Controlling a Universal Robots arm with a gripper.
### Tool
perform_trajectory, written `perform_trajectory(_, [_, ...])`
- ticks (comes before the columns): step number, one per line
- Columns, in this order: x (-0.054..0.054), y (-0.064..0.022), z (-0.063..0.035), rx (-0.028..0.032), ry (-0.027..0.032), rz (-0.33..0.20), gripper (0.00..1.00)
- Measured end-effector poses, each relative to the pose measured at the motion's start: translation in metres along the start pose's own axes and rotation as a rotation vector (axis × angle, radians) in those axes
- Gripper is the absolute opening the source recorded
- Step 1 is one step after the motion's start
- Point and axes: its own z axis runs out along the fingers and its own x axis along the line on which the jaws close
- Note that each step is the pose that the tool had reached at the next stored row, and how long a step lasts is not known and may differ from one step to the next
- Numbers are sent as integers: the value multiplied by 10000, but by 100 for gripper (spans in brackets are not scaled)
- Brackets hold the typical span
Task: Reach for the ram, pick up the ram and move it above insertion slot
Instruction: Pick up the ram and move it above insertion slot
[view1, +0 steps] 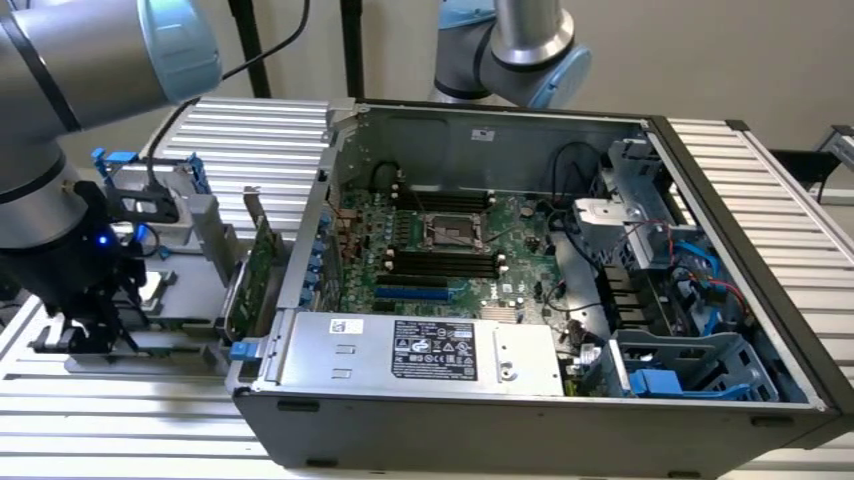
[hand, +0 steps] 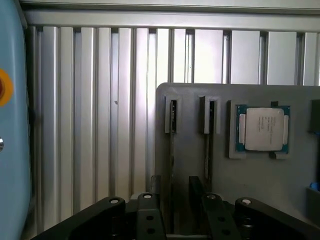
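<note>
Reaching looks the step in hand: the gripper (hand: 181, 220) hangs low over the tray (hand: 280, 190), jaws apart, seemingly astride the ram (hand: 172, 120) standing edgewise in its slot, so a grasp calls for centring clear of the second stick (hand: 210, 117) just beside, with the case (view1: 534, 420) beyond at the exterior view's right.

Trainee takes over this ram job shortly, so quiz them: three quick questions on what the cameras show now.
1. True or false: the square silver processor chip sits in the flat grey plastic tray.
2. The black two-finger gripper hangs over: A) the open computer case, B) the tray, C) the aluminium table slats.
3. How many long thin ram sticks stand on edge in the tray's slots?
Key: 1 true; 2 B; 3 two.
</note>
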Motion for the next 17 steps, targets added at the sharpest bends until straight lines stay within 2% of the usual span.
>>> perform_trajectory(17, [2,-32,306,0,-1,15,36])
